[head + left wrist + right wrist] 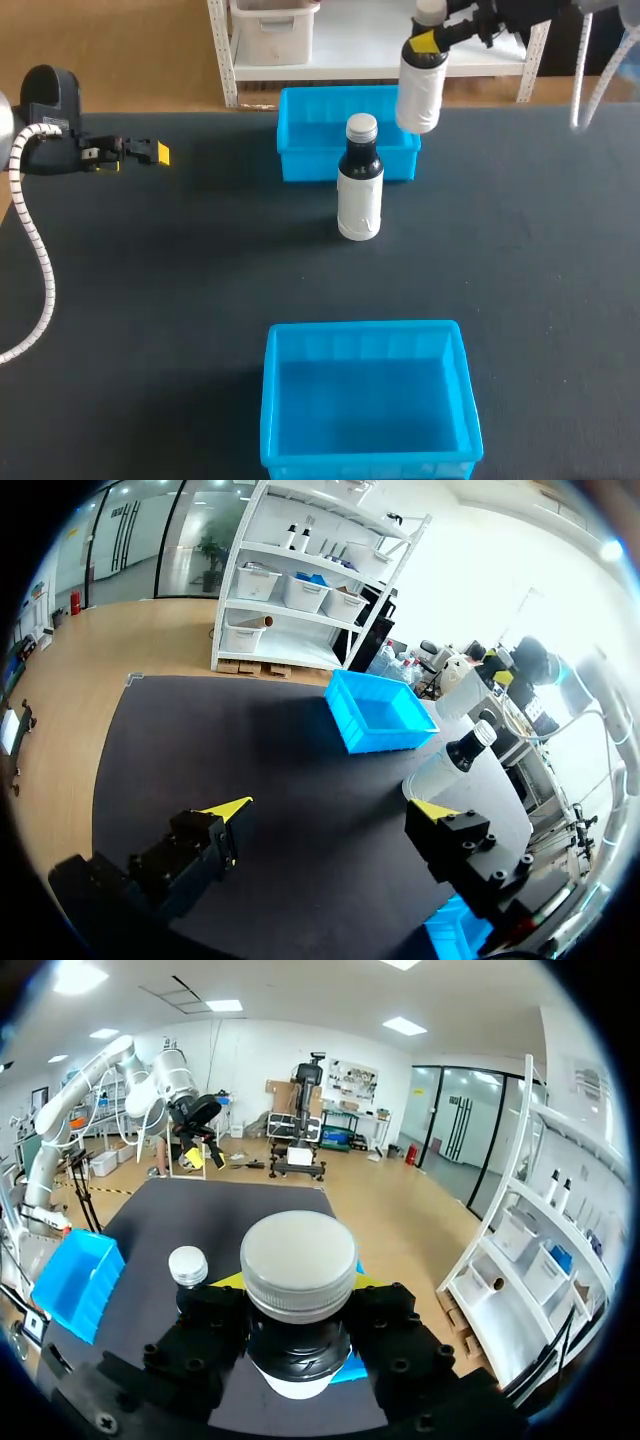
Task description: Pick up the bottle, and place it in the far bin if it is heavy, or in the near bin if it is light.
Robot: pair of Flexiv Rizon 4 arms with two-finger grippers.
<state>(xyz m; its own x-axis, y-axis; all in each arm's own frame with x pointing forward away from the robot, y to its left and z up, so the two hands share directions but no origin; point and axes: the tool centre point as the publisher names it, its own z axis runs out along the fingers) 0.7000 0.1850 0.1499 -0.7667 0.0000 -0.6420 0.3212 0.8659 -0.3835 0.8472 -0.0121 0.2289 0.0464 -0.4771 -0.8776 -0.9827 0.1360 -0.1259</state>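
Observation:
Two bottles with white labels, dark necks and pale caps are in view. One bottle (420, 90) hangs over the back right corner of the far blue bin (300, 135), my right gripper (428, 42) shut on its neck. In the right wrist view its cap (298, 1260) fills the space between the fingers of the right gripper (298, 1282). The other bottle (360, 190) (448, 768) (188, 1266) stands upright on the table just in front of the far bin (378, 712). My left gripper (150, 152) (330, 810) is open and empty at the far left.
The near blue bin (290, 400) (70, 1280) sits empty at the table's front edge. A dark mat (180, 280) covers the table. The left arm's white cable (40, 260) hangs along the left edge.

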